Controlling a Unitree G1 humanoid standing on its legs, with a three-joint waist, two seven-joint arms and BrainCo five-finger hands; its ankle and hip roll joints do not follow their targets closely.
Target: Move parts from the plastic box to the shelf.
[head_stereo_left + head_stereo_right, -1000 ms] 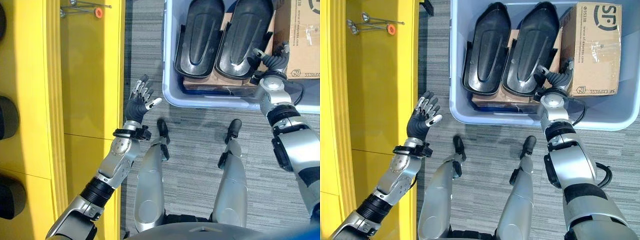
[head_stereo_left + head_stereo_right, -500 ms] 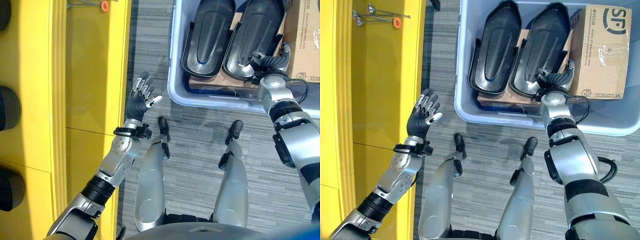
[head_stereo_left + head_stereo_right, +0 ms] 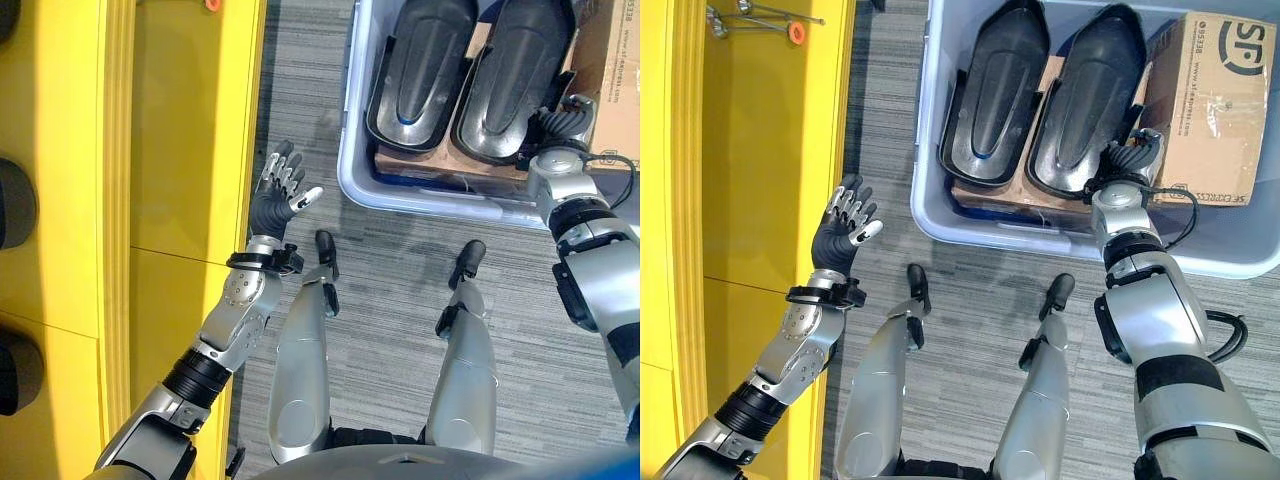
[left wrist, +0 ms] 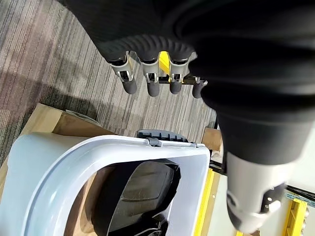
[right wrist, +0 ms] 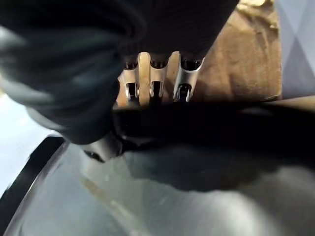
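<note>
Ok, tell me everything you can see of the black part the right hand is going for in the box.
The right-hand black part is a long, boat-shaped moulded shell, glossy like plastic, with a raised centre and a flared rim. It lies lengthwise in the pale plastic box, resting on brown cardboard beside a matching black part, with a cardboard carton on its other side. The right hand is at its near rim; the right wrist view shows the fingers reaching over the dark edge, but whether they grip it cannot be told.

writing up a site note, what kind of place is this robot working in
Probably a workshop or parts store rather than a home: a yellow shelf stands on grey carpet floor, beside a plastic box holding black moulded parts and a cardboard carton.
</note>
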